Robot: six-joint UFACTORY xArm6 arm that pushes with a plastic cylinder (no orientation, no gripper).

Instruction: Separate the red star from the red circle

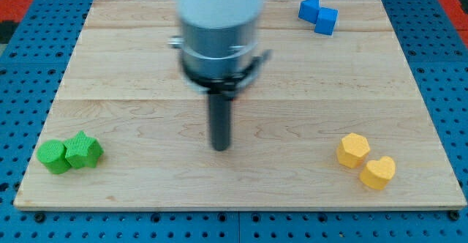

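Observation:
My tip (221,148) rests on the wooden board (131,67) a little left of its centre. It touches no block. The rod hangs from the blurred grey and white arm body (218,38), which covers the upper middle of the board. Neither the red star nor the red circle can be made out. If they are on the board, the arm body hides them.
A green circle (53,157) and a green star (83,151) touch each other at the view's bottom left. Two blue blocks (318,14) sit together at the top right. A yellow hexagon (353,149) and a yellow heart (378,173) sit at the bottom right.

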